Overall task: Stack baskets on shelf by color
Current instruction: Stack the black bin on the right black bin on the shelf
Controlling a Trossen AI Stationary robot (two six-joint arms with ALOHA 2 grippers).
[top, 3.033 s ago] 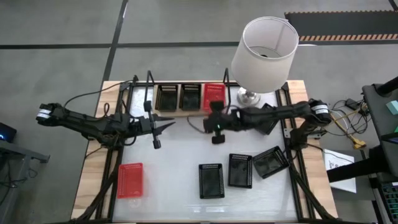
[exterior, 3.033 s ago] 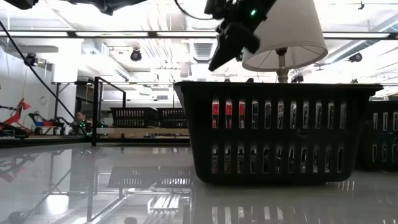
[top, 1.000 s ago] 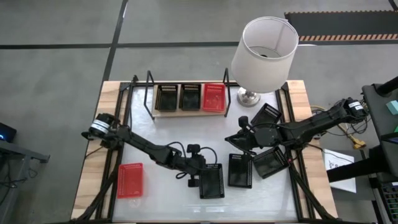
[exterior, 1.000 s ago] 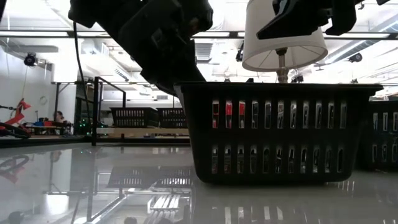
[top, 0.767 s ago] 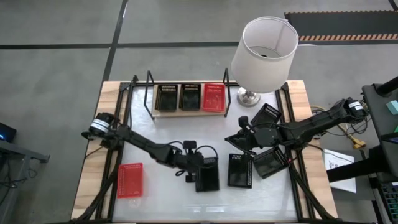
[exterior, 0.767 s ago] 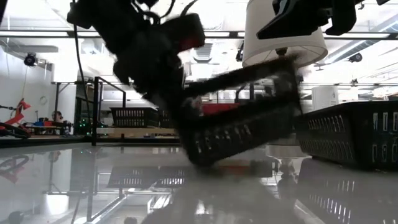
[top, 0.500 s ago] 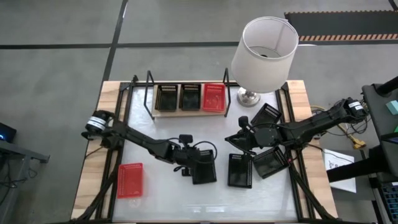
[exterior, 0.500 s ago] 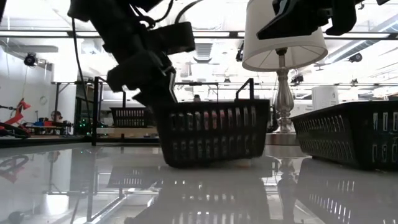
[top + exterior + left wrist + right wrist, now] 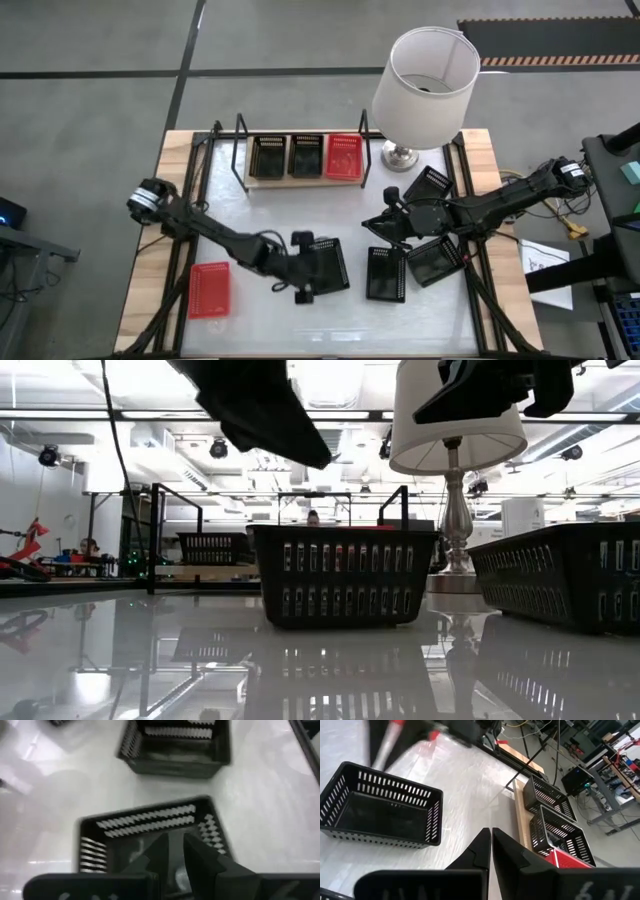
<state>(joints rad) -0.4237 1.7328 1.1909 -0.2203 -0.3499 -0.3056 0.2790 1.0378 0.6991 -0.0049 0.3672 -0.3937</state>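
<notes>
The left gripper [image 9: 312,268] reaches across the middle of the table [image 9: 270,215], its fingers [image 9: 159,854] nearly closed with only a thin slit between them, above a black basket [image 9: 328,268]. In the low view that basket [image 9: 345,574] sits flat and upright on the glossy surface. Just beside it stands a second black basket [image 9: 385,274], apart from it by a narrow strip of tabletop, and a third black basket [image 9: 436,260] lies turned at an angle nearer the table's right edge. The right gripper [image 9: 378,229] hangs above the table between the lamp [image 9: 425,75] and these two baskets, fingers [image 9: 479,851] closed tip to tip and holding nothing. A fourth black basket [image 9: 428,184] rests tilted by the lamp base. A lone red basket [image 9: 209,289] lies close to the left edge, well apart from everything else. The shelf [image 9: 301,180] runs along the far side, carrying two black baskets [image 9: 268,156] and one red basket [image 9: 344,155] side by side. A wide bare stretch lies between the shelf and the basket under the left gripper.
</notes>
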